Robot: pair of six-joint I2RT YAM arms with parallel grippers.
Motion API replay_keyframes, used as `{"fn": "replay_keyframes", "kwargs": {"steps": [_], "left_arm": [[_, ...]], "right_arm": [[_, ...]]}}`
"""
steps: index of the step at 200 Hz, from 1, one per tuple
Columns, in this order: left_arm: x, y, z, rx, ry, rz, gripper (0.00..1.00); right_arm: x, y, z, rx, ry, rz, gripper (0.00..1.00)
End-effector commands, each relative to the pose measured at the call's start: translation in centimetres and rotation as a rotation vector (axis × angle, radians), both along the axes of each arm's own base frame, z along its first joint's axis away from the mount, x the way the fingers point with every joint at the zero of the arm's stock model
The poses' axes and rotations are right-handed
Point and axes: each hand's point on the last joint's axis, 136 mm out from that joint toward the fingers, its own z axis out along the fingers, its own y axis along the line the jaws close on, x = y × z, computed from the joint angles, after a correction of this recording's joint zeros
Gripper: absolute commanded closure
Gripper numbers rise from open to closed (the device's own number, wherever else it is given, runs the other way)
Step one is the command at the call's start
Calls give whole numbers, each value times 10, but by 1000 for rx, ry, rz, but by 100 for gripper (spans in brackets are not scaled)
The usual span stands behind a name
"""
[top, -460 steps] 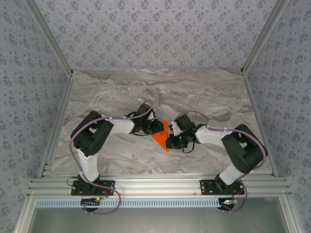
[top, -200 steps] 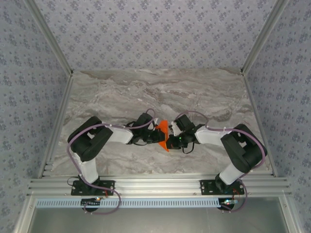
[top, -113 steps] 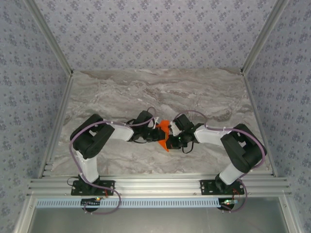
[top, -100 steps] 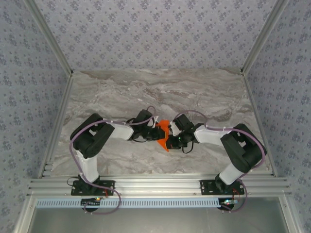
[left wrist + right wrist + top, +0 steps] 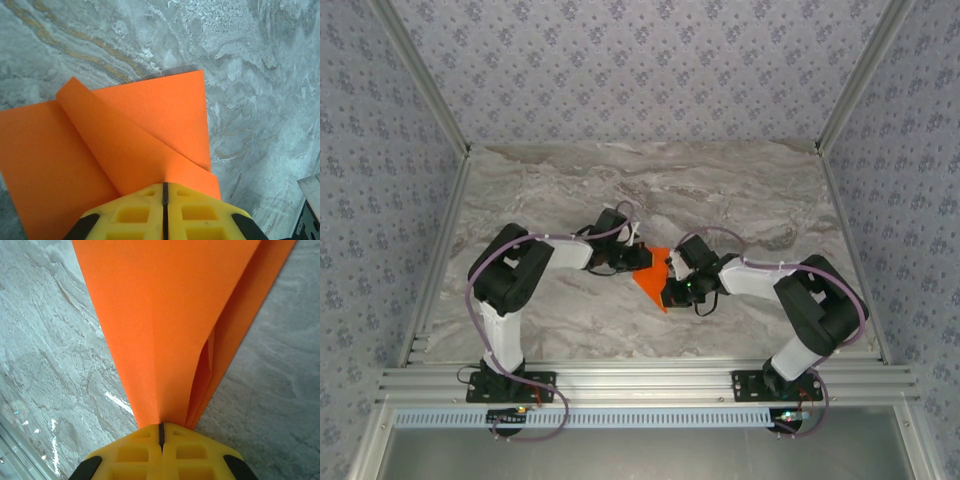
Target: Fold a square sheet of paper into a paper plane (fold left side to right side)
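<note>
My left gripper (image 5: 164, 194) is pressed tight together on the near edge of the orange sheet of paper (image 5: 125, 145). The paper spreads out in front of it, with one flap folded over on a slant. My right gripper (image 5: 161, 432) is pinching the same paper right at its tips. A loose layer gapes open just to the right of that pinch. The paper sits between my two grippers, low over the marble table (image 5: 740, 200). I think it could rip if my grippers pull away from each other. If one pinch slips, the flap may spring back and the fold would come out crooked. The gaping layer could crumple if I push down on it.
</note>
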Motion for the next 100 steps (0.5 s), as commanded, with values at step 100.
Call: {"fn": "replay_keyframes", "kwargs": {"steps": [100], "left_arm": [[68,46,-20,140,-38,88,90]], "right_arm": [[-52,-74,-55,-368,168,-5,100]]}}
